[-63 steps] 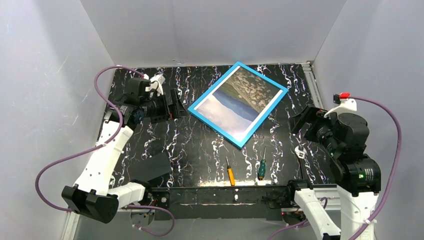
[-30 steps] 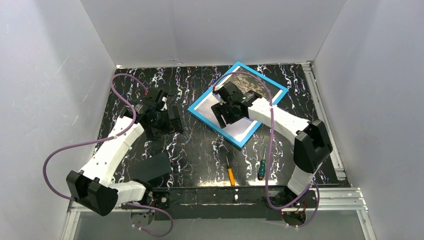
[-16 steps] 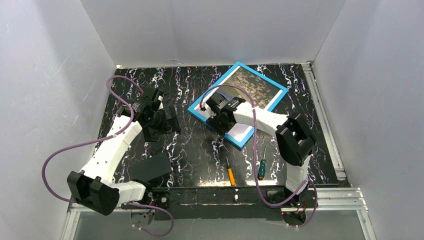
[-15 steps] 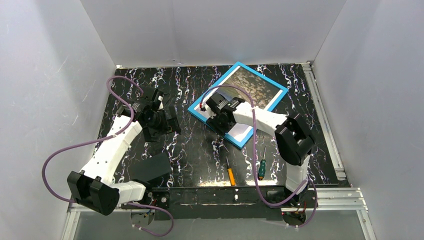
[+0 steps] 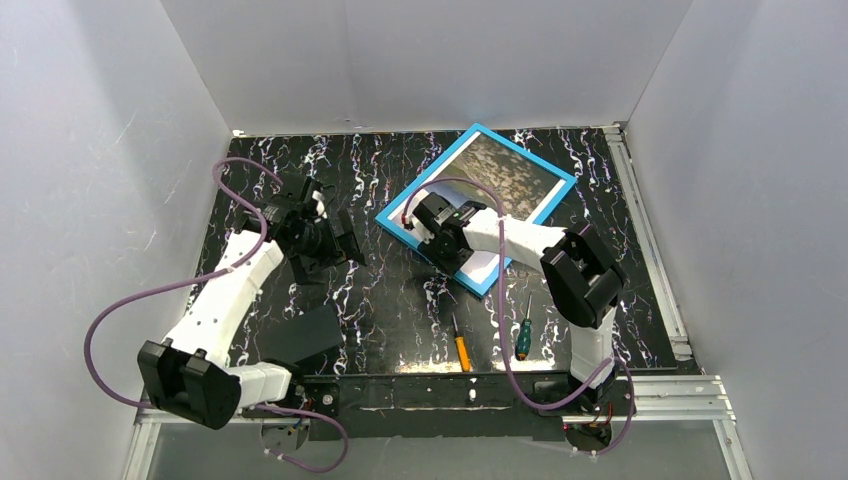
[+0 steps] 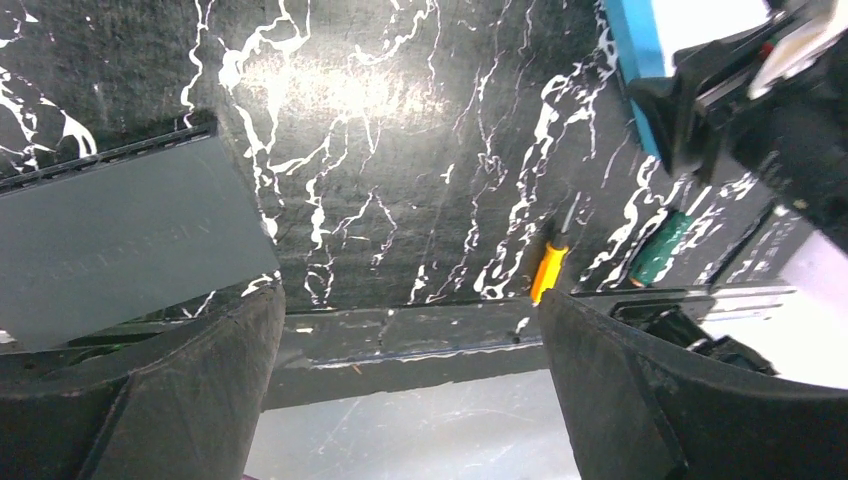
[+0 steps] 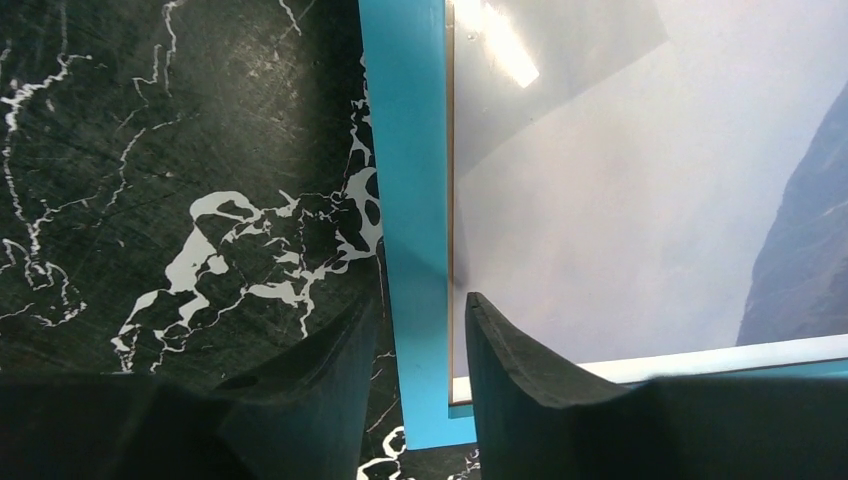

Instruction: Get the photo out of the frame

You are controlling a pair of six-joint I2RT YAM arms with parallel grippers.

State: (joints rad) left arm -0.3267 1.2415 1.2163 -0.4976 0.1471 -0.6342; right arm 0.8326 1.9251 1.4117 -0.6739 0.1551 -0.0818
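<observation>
Top view: bright, even overhead light. The walls [image 5: 420, 60] are uniformly pale and there are no hard shadows. The glossy tabletop [image 5: 400, 300] carries a glare streak at 6 o'clock. Focus is adequate throughout.

Left wrist view: a washed-out glare patch sits on the tabletop at 11 o'clock. The left gripper [image 6: 408, 300] at 6 o'clock is dark and soft-edged.

Right wrist view: a lamp reflection and pale sheen lie on the photo [image 7: 620, 200] at 12 o'clock. The frame [image 7: 410, 200] and the tabletop veins are sharp. The right gripper [image 7: 420, 300] is underexposed and slightly blurred.
</observation>
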